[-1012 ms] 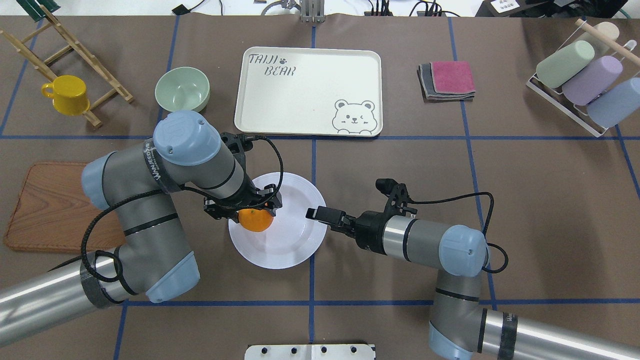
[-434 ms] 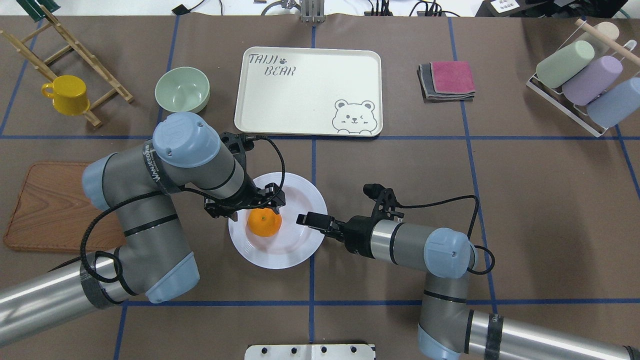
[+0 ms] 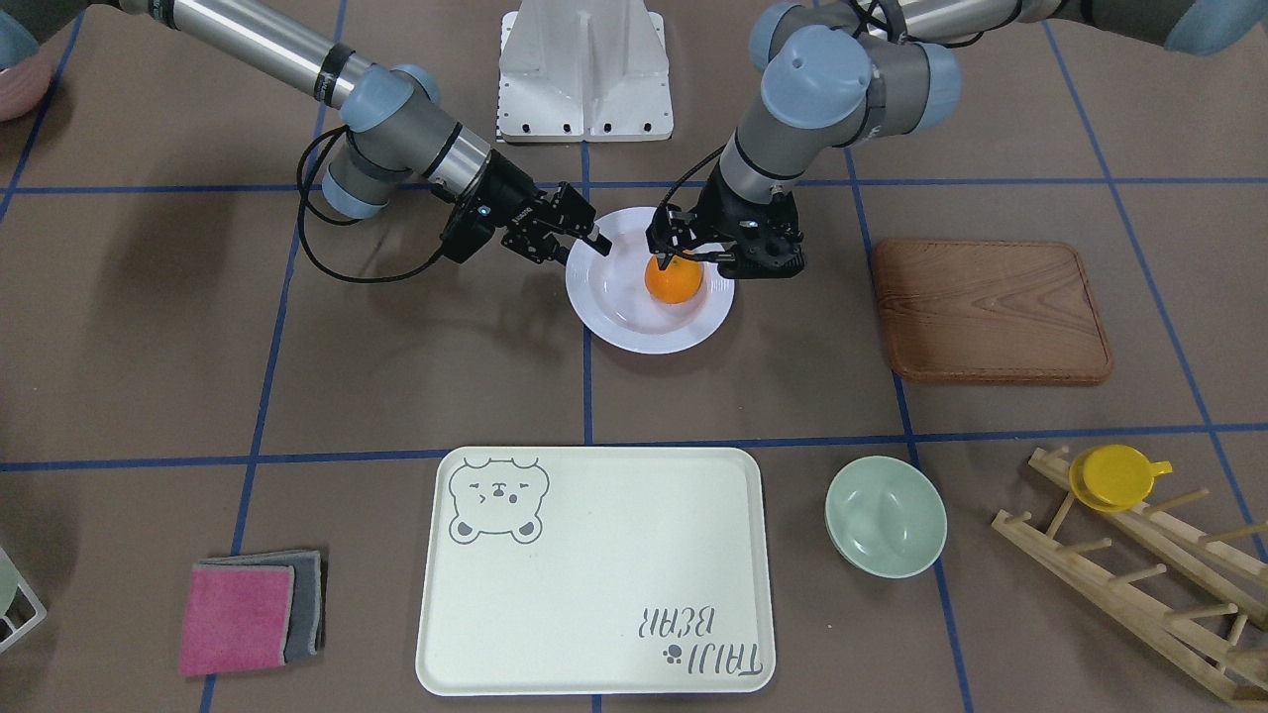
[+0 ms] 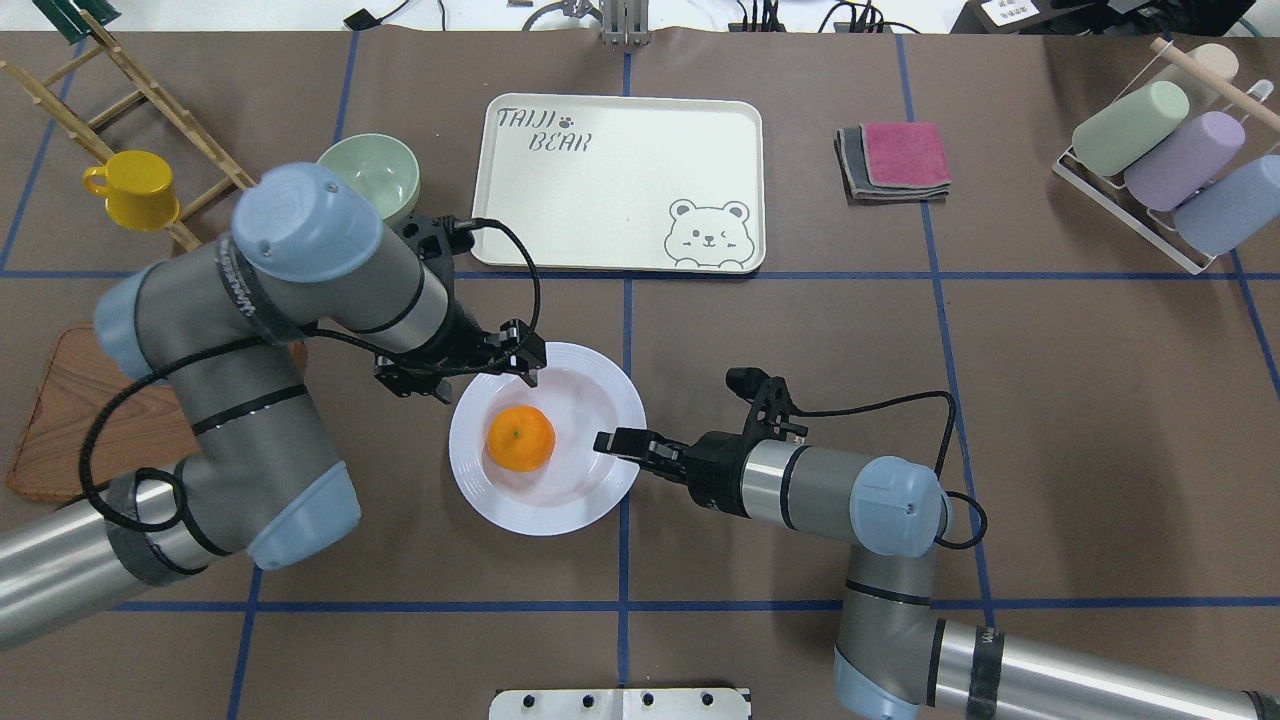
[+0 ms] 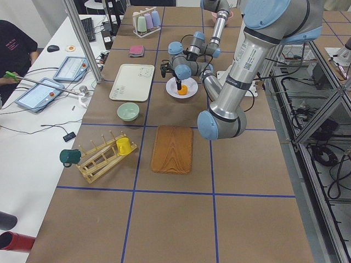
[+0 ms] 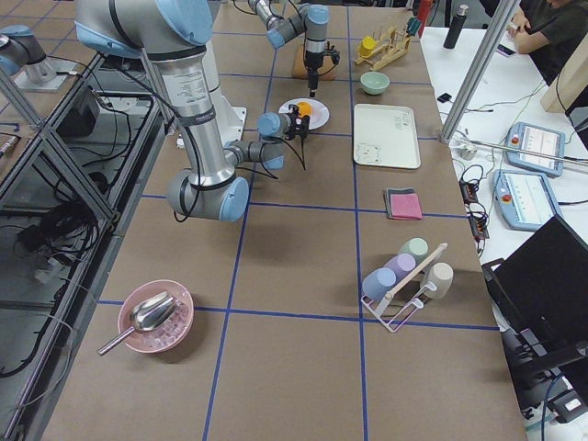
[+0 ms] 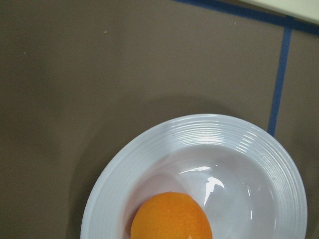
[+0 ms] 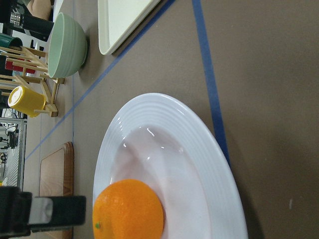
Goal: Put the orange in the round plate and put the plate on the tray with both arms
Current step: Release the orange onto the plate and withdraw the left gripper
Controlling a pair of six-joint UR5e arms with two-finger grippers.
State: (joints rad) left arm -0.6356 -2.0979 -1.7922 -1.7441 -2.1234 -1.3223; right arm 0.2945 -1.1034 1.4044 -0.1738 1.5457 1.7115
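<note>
Resting loose in the plate [image 4: 600, 390], the orange [image 4: 520, 438] is showing the first step done. The left gripper [image 4: 462, 370] is hovering wide open and empty over the far-left rim. The right gripper [image 4: 612, 441], jaws parted, is pointing at the right rim. The two-arm carry to the tray [image 4: 620, 150], lying apart from the plate, is looking undone.

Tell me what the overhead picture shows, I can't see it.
A small bright orange fruit sits in a glossy white round plate. The robot's black left hand and right hand flank the plate's rim; a cream rectangular tray lies beyond.
</note>
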